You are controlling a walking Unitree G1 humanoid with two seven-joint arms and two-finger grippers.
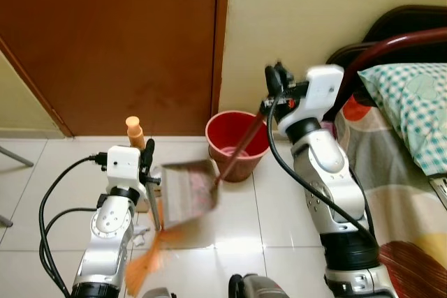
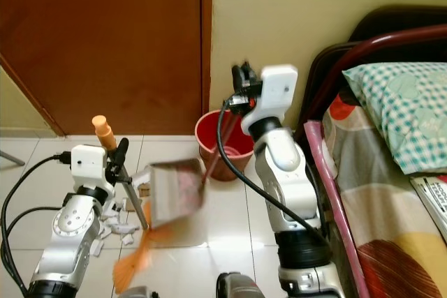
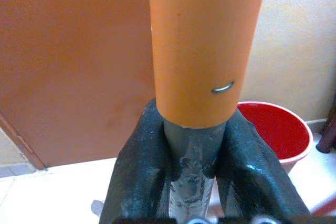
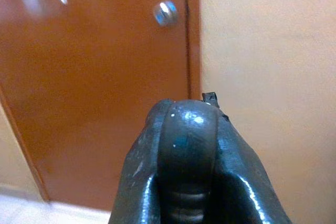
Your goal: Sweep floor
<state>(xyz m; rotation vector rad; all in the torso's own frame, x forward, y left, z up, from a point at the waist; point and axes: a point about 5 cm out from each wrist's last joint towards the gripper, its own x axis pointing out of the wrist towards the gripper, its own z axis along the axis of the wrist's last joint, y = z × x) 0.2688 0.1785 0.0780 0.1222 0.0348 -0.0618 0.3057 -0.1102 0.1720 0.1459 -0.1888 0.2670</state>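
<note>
1. We are clamping our right gripper on the dustpan handle, slanting down leftward beside the red bucket.
2. We are gripping the broom upright in our left gripper, its bristles on the floor below the pan.

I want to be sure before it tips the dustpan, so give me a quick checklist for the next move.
1. Left claw shut on the orange-handled broom: ok.
2. Right claw shut on the dark red dustpan handle: ok.
3. Grey dustpan over the red plastic bucket: not ok, beside it.
4. Bucket upright: ok.
5. White scraps collected: not ok, on the floor.
6. Dustpan load: cannot tell, blurred.
</note>
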